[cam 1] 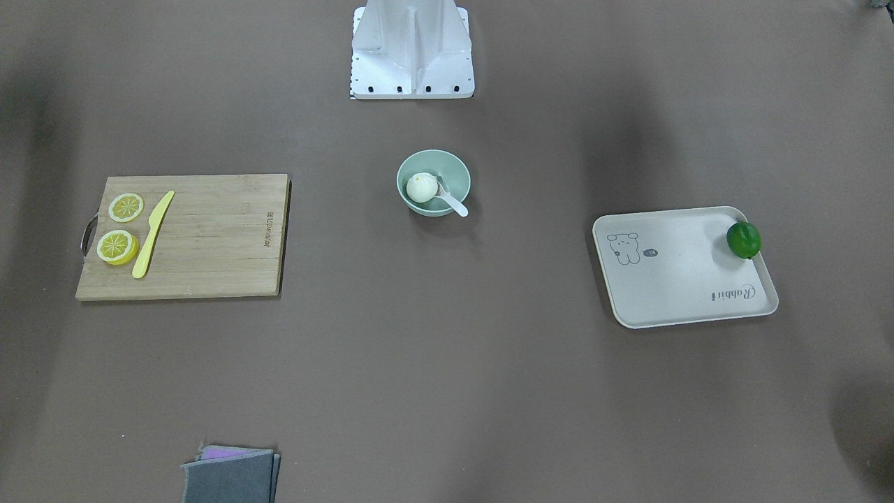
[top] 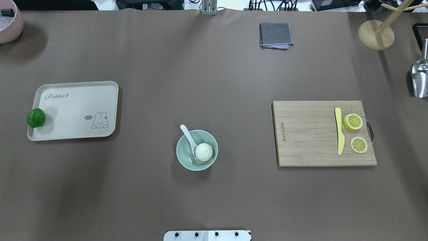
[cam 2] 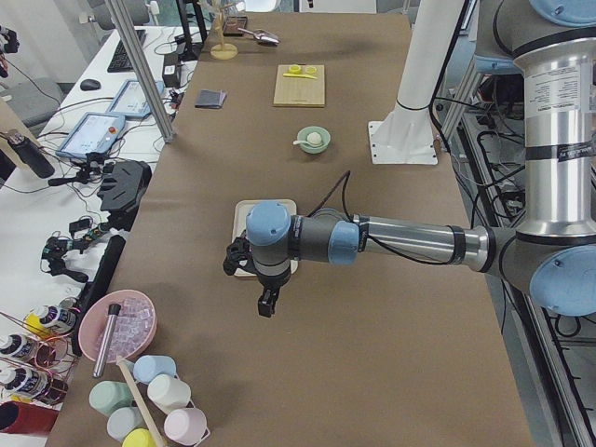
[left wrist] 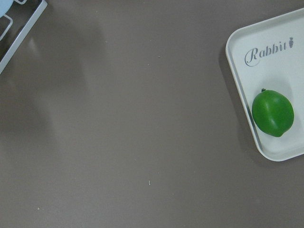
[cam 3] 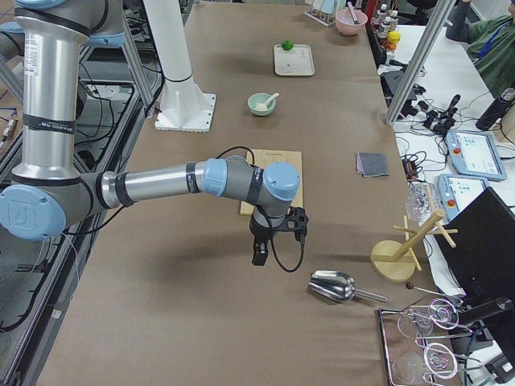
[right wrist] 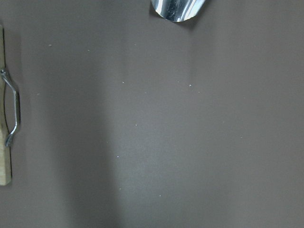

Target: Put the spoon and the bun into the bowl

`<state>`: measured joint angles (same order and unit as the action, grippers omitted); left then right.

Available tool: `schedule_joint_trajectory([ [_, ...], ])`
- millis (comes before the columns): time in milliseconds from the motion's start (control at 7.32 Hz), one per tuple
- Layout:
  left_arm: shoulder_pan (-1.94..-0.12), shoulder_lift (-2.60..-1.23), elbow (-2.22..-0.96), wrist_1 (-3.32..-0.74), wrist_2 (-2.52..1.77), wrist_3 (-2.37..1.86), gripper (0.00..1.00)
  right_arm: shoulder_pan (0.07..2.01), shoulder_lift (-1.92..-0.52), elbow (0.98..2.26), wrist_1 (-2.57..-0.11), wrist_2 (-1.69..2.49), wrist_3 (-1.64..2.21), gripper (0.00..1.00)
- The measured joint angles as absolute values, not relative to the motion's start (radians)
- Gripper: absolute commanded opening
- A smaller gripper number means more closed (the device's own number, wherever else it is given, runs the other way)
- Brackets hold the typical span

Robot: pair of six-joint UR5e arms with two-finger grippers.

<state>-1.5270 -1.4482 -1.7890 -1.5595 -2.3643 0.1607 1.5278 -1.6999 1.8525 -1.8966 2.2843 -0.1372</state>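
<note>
Since the bun [cam 1: 422, 187] and the spoon [cam 1: 454, 205] both lie inside the mint-green bowl [cam 1: 457, 168], the front-facing view suggests the task is done. The bowl stands mid-surface [cam 1: 447, 363], well apart from the bamboo cutting board [cam 1: 209, 237] and the rabbit tray [cam 1: 670, 279].

Seen from overhead, the bun sits right of centre in the bowl. The spoon's scoop is tucked at the bun's edge, touching it or under it; which one is unclear. The handle leans out over the rim, toward the tray side.

Along the table from the left, the left end effector [cam 2: 268, 303] hangs short of the tray's near end, far from the bowl. I cannot tell whether its fingers are apart or together.

From the right end, the right end effector [cam 3: 259, 253] hovers past the board, near a metal scoop [cam 3: 334, 285]. Its state is equally unreadable.

Below the left wrist camera there is only bare surface, a corner of the cup rack and the tray corner holding a lime [left wrist: 272, 113]; no fingers show. Beneath the right wrist camera there is the board's wire handle [right wrist: 12, 107] and the scoop's lip, and again no fingers.

If anything needed regrasping, the spoon looks light, stiff and smooth, so probably slippery. Its overhanging handle is the obvious place to pinch. The bun looks soft and light, so a gentle squeeze across its sides would suit it. The bowl seems light and liable to slide if nudged.
</note>
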Motion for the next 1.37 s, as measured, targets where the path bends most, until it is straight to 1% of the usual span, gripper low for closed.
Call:
schedule_joint_trajectory([
  [137,-1.527,-1.448,-1.788,-1.560,-2.364,0.161,0.98,1.528,-1.702,1.819,-1.852,2.286,-0.138,1.00],
  [410,-1.528,-1.447,-1.784,-1.561,-2.364,0.161,0.98,1.528,-1.707,1.797,-1.822,2.287,-0.138,1.00],
  [1367,-1.528,-1.436,-1.786,-1.562,-2.365,0.158,0.98,1.528,-1.729,1.804,-1.815,2.289,-0.144,1.00],
])
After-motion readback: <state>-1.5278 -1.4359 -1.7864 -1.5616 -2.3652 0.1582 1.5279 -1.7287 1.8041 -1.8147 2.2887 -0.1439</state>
